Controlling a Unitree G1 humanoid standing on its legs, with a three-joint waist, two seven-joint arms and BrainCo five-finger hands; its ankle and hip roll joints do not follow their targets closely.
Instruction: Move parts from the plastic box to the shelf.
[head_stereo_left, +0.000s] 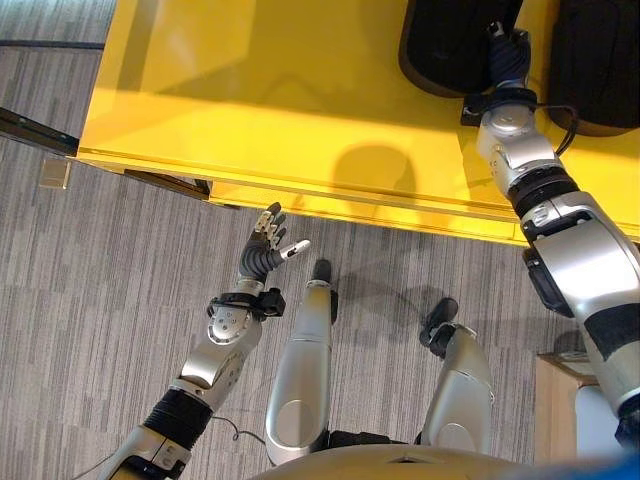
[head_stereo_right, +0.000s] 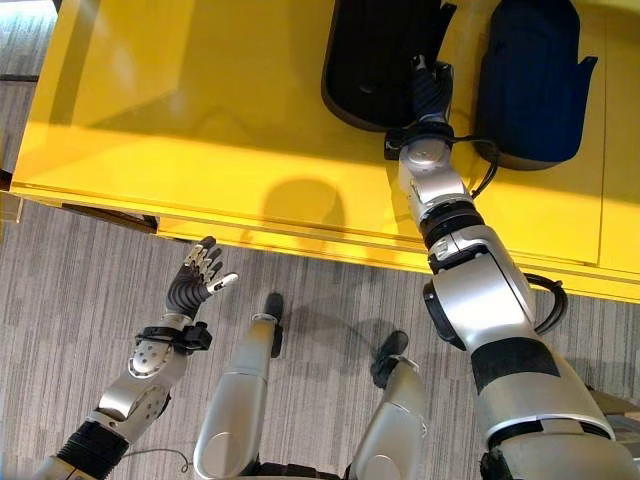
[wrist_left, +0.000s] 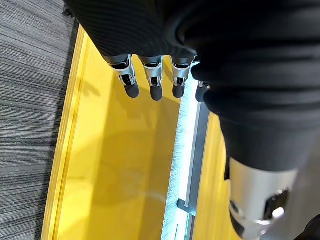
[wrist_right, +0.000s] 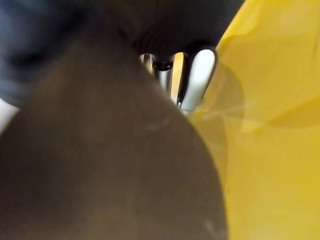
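Observation:
Two black moulded parts lie on the yellow shelf (head_stereo_left: 250, 90): one (head_stereo_right: 370, 60) at the back middle, a second one (head_stereo_right: 530, 80) to its right. My right hand (head_stereo_right: 431, 92) reaches over the shelf and rests at the right edge of the first part, between the two. In the right wrist view a dark part (wrist_right: 100, 150) sits very close, hiding how the hand stands on it. My left hand (head_stereo_left: 268, 245) hangs open over the carpet, just below the shelf's front edge, holding nothing; its straight fingers (wrist_left: 155, 80) point at the yellow surface.
The shelf's front edge (head_stereo_left: 330, 200) runs across above the grey carpet (head_stereo_left: 100, 300). A dark bar (head_stereo_left: 30, 130) sticks out under the shelf's left corner. A pale wooden box corner (head_stereo_left: 557, 390) stands at the lower right.

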